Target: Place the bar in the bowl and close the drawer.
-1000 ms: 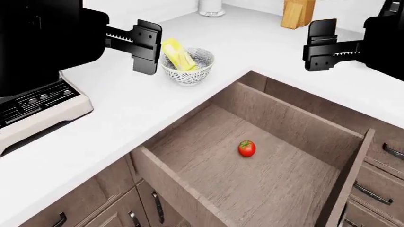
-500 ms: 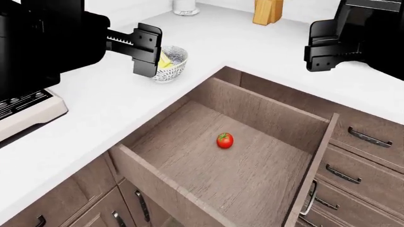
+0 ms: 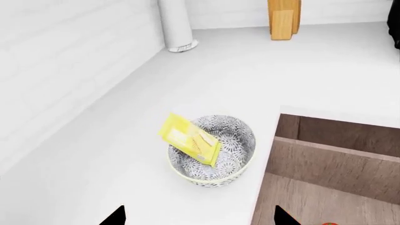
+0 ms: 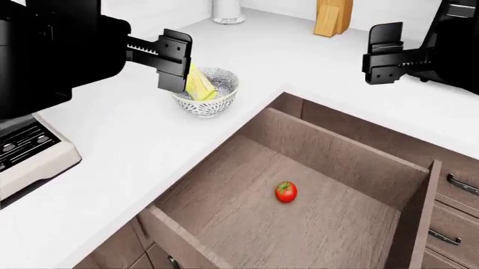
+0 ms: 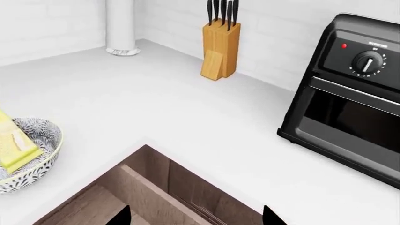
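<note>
The yellow bar [image 4: 198,83] stands tilted inside the speckled bowl [image 4: 207,105] on the white counter, its upper end leaning over the rim. The left wrist view shows the bar [image 3: 190,139] and bowl [image 3: 240,152] just past my left gripper [image 3: 198,220], which is open and empty. From the head view the left gripper [image 4: 174,60] hovers beside the bowl, above the counter. The brown drawer [image 4: 340,154] is pulled wide open with a red tomato [image 4: 286,191] on its floor. My right gripper [image 4: 383,53] hangs open and empty over the counter behind the drawer, also shown as right gripper [image 5: 195,219].
A wooden knife block [image 4: 333,17] and a white cylinder [image 4: 226,11] stand at the back of the counter. A black oven [image 5: 350,93] sits at the right, a pale appliance [image 4: 30,151] at the left. Shut drawers [image 4: 456,213] flank the open one.
The head view has shifted, so bowl, drawer and tomato sit further right in it. Both grippers hold the same open pose, the bar stays in the bowl and the drawer stays open.
</note>
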You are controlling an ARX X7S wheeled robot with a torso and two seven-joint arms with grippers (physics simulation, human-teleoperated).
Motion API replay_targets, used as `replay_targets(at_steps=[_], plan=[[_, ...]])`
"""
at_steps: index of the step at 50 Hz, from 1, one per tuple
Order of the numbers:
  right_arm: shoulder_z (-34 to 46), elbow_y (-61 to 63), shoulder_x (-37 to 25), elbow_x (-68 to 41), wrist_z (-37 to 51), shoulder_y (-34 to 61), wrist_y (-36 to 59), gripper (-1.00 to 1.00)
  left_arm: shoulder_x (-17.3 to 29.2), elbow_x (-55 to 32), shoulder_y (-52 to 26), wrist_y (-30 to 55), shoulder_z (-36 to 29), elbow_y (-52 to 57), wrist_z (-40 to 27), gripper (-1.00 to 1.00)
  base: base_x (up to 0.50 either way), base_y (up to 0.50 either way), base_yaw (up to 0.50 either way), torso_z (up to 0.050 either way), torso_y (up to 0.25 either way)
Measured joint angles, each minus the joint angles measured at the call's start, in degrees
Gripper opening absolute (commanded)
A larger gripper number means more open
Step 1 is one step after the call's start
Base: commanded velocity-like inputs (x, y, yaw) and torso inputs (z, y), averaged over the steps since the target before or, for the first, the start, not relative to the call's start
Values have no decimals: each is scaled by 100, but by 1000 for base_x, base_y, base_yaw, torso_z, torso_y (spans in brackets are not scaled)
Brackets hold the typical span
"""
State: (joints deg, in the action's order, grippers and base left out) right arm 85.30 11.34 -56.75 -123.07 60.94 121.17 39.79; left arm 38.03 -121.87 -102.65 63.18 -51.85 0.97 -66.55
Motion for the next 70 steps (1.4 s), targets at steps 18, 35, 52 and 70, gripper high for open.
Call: replay_targets(at_steps=[18,35,52,70], plan=[[-46,-26,-97,-39,75,-6,85,100,-20,-33,-14,-27,-49,28,-21,100,0,0,0,0,0],[15,87,-822,-23,192,24,519,100,-96,-74,-54,-50,-118,53,-73,100,0,0,0,0,0],[74,796,-2118,159,68,-161,766,100,-210,-137,-121,-58,-240,80,-210,100,0,0,0,0,0],[670,1454,-3047,1014,-355,-1055,-45,100,-257,-166,-130,-85,-328,139,-285,100,0,0,0,0,0]])
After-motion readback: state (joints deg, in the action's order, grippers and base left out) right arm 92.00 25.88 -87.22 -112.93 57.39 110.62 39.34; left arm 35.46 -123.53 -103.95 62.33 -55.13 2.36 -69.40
